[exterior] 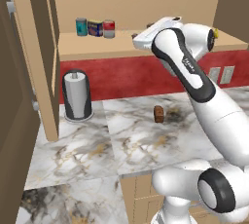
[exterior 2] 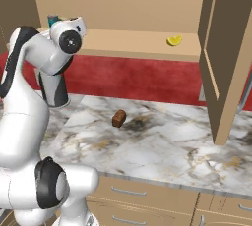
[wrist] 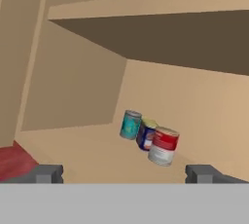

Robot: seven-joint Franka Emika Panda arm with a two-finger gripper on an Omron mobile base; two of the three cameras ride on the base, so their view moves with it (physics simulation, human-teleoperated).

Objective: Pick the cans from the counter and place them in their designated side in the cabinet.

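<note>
All three cans stand on the cabinet shelf [exterior: 97, 46] at its left end. The dark blue can with the yellow label [exterior: 95, 28] [wrist: 145, 134] is in the middle. The red can with the white band [exterior: 109, 28] [wrist: 163, 145] stands just right of it, and a teal can [exterior: 81, 26] [wrist: 130, 124] just left. My gripper [wrist: 125, 174] is open and empty, at shelf height, pointing at the three cans from some distance to their right. In the left base view the hand [exterior: 160, 29] hovers over the middle of the shelf. The marble counter [exterior: 146, 142] lies below.
A small brown block [exterior: 158, 114] [exterior 2: 118, 118] lies on the counter. A steel paper-towel holder [exterior: 77, 95] stands at the back left. A lemon wedge [exterior 2: 173, 40] sits on the shelf's right end. Open cabinet doors [exterior: 14, 121] [exterior 2: 226, 58] jut out on both sides.
</note>
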